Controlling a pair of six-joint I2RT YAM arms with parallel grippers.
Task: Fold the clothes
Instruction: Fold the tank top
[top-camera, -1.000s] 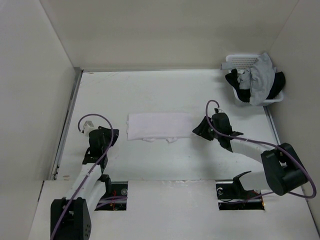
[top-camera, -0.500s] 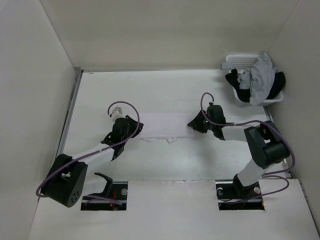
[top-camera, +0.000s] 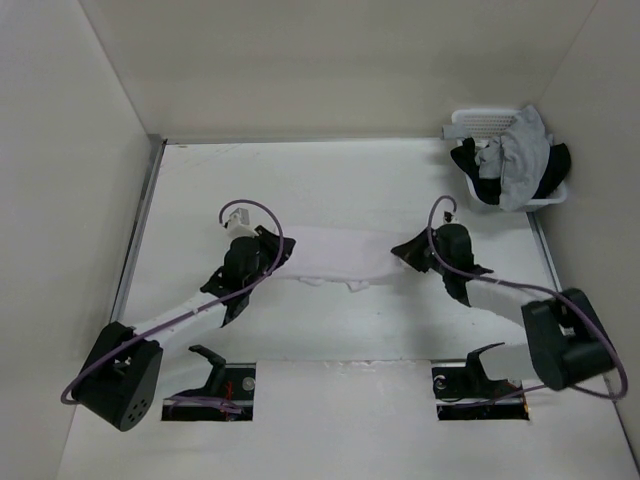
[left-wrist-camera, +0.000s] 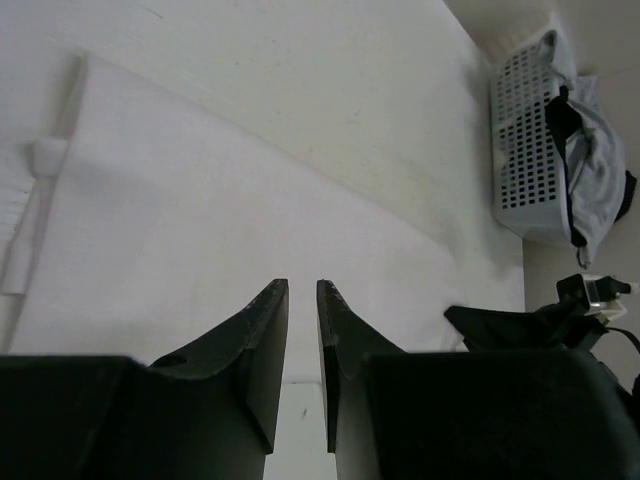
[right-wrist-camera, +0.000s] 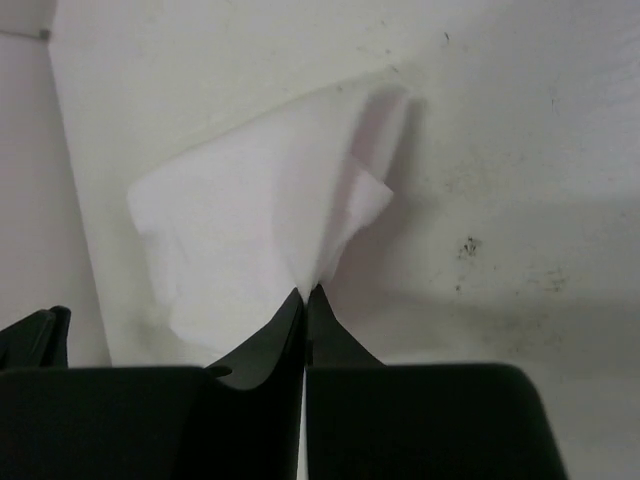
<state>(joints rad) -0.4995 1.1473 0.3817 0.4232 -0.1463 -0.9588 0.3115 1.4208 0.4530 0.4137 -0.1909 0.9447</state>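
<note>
The clothes, a white T-shirt (top-camera: 335, 258) folded into a long strip, lie across the middle of the table. My right gripper (top-camera: 400, 252) is at the strip's right end, shut on a corner of the shirt (right-wrist-camera: 250, 210). In the right wrist view that corner rises in a peak into the closed fingertips of the gripper (right-wrist-camera: 306, 290). My left gripper (top-camera: 278, 255) sits at the strip's left end. In the left wrist view its gripper (left-wrist-camera: 296, 285) is open by a narrow gap low over the shirt (left-wrist-camera: 180, 220), and the shirt shows beyond the gap between the fingers.
A white perforated basket (top-camera: 470, 125) stands in the back right corner, holding a grey garment (top-camera: 520, 155) and a black garment (top-camera: 470, 165). It also shows in the left wrist view as the basket (left-wrist-camera: 525, 150). Side walls close in the table.
The left arm moved from just left of the shirt to over its left end. The right gripper shut on the shirt's right corner and lifted it, rumpling the near edge.
</note>
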